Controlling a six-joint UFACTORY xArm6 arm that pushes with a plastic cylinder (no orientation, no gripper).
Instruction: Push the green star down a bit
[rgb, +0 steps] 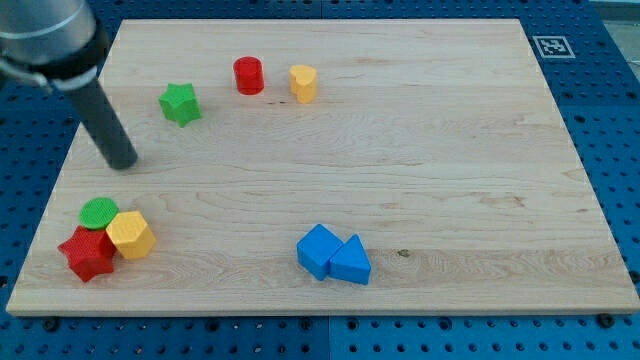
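Where board lies bare, my tip lower-left of green star.

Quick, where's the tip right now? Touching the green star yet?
My tip: no gripper, holding nothing; it sits apart from the green star, toward the view's lower left.

A single camera is looking down steeply from above the bench's near edge, taking in nearly the whole board.
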